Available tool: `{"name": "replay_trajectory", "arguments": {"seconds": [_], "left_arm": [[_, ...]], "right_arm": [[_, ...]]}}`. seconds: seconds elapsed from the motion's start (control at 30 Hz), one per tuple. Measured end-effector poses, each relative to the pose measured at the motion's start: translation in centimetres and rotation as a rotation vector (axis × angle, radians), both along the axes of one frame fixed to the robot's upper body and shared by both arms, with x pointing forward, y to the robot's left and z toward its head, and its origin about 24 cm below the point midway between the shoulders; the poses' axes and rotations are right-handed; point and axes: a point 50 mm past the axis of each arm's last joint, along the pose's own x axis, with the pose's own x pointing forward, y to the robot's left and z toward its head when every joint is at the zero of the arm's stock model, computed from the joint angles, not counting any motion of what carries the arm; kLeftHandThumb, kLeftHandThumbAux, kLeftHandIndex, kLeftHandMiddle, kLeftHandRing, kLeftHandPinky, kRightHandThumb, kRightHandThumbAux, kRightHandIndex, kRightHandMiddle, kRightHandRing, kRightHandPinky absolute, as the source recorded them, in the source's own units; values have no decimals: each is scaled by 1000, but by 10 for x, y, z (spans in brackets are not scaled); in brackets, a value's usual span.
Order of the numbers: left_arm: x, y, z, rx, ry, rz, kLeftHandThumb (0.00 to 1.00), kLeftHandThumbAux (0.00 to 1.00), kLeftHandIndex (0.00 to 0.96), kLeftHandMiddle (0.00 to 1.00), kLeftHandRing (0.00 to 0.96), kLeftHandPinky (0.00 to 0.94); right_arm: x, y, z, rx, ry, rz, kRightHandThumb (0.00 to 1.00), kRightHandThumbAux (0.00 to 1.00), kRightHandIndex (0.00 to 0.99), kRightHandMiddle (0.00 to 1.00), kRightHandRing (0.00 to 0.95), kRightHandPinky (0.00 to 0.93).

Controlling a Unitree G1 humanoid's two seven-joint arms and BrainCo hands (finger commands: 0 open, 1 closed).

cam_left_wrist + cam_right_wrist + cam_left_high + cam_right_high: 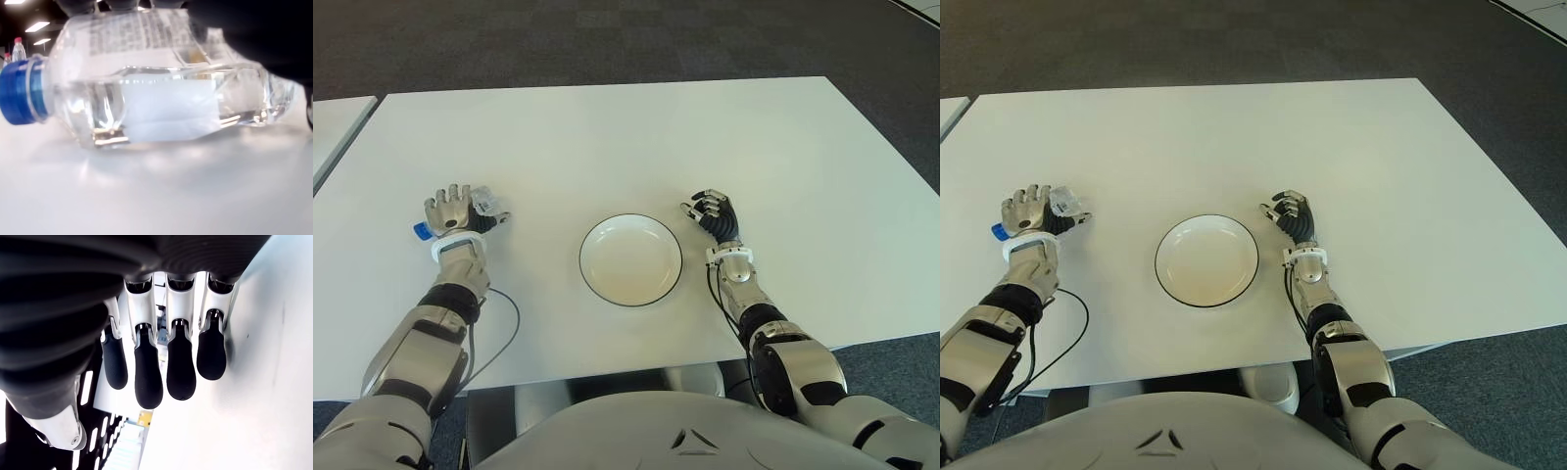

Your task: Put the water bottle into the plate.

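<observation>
The clear water bottle [166, 98] with a blue cap [19, 90] lies on its side on the white table [607, 137], at the left. My left hand [455, 213] sits on top of it with fingers nearly straight over the body and the thumb [499, 220] alongside; only the cap [421, 231] and the bottle's base end [485, 201] stick out from under the hand. The white plate [631, 260] with a dark rim stands in the middle near the front edge, with nothing in it. My right hand [713, 213] shows just right of the plate, fingers [146, 377] loosely bent, holding nothing.
A thin black cable [504, 323] loops on the table beside my left forearm. A second white table [333, 122] adjoins at the far left. Dark carpet surrounds the table. In the left wrist view, another bottle [17, 49] stands far in the background.
</observation>
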Motion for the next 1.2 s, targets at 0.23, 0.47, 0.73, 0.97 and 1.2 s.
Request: {"name": "replay_trajectory", "arguments": {"seconds": [0.23, 0.47, 0.73, 0.97, 1.2], "left_arm": [[1, 1, 3, -79, -57, 14, 761, 381, 376, 511, 529, 577], [1, 0, 4, -138, -109, 25, 738, 661, 433, 693, 710, 709], [0, -2, 3, -154, -121, 24, 838, 660, 424, 574, 755, 772], [-1, -2, 2, -150, -137, 16, 853, 662, 412, 542, 787, 790], [-3, -3, 2, -146, -159, 8, 853, 665, 406, 539, 805, 795]], "right_arm": [[0, 0, 0, 0, -2, -1, 709, 729, 433, 647, 659, 654], [0, 0, 0, 1, -1, 0, 710, 729, 432, 642, 655, 642], [0, -1, 0, 3, -2, -4, 710, 729, 432, 646, 658, 651], [0, -1, 0, 4, -3, -5, 710, 729, 432, 647, 658, 650], [0, -1, 0, 3, -3, -4, 709, 729, 433, 646, 656, 647]]}}
